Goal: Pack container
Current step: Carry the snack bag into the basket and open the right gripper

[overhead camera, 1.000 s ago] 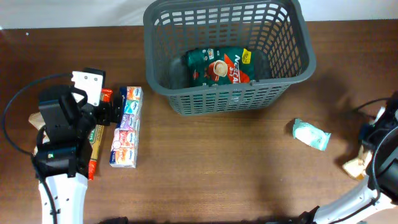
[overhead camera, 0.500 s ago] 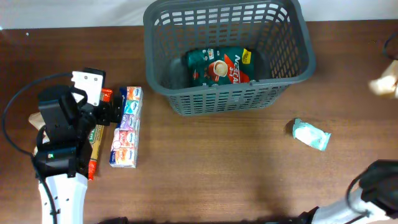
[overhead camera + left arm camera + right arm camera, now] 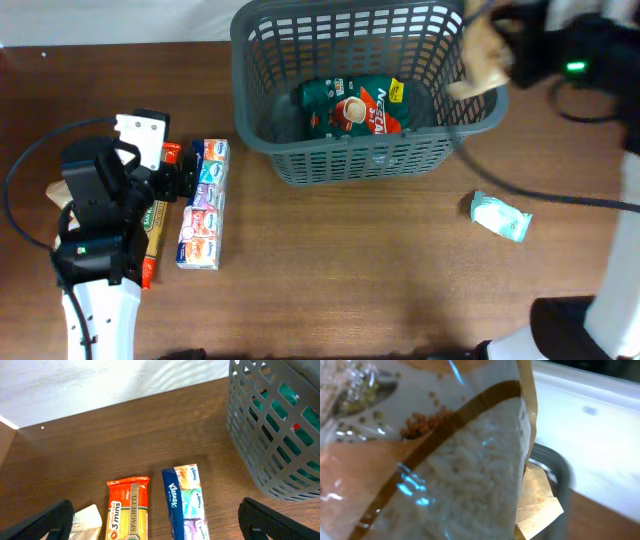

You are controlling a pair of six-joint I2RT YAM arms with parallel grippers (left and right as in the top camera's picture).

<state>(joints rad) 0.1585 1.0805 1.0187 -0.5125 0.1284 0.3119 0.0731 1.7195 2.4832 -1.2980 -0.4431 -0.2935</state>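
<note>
On your left, the left gripper [image 3: 155, 512] hangs well above the table [image 3: 350, 270] with its jaws spread wide and holding nothing; a spaghetti packet [image 3: 127, 510] and a tissue pack [image 3: 186, 505] lie side by side just ahead of them, both lengthwise away from the arm. The container [image 3: 350, 160] sits at the far middle of the table, its long axis running left to right, with 1 green coffee packet [image 3: 355, 105] lying flat on its floor. The right gripper [image 3: 505, 50] is the arm to watch: its jaws are clamped on a rice packet [image 3: 480, 55], which fills the right wrist view and hangs right at the container's right-hand rim. From those jaws the open floor lies to the left and below, so I judge you need to carry a little further left before letting go, or the packet may catch the rim and tip outside. The right arm is by far the nearer to the container. A small teal packet [image 3: 498, 217] waits on the table just in front of the container's right end
</note>
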